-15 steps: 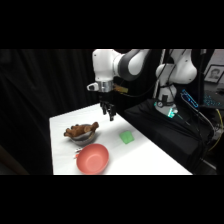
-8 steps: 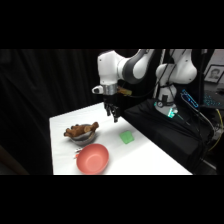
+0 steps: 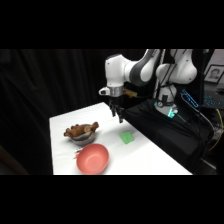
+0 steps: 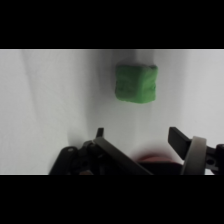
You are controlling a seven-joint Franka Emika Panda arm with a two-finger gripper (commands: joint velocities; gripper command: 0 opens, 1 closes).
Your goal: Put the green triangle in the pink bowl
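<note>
The hand (image 3: 119, 116) hangs open and empty above the tabletop (image 3: 150, 160). The green triangle (image 3: 128, 137) lies right of the pink bowl (image 3: 93, 159)

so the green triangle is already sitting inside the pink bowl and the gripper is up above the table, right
Not quite. The green triangle lies on the bare white table, apart from the pink bowl, which holds nothing; the side view shows this. The gripper is indeed above the table.
</note>
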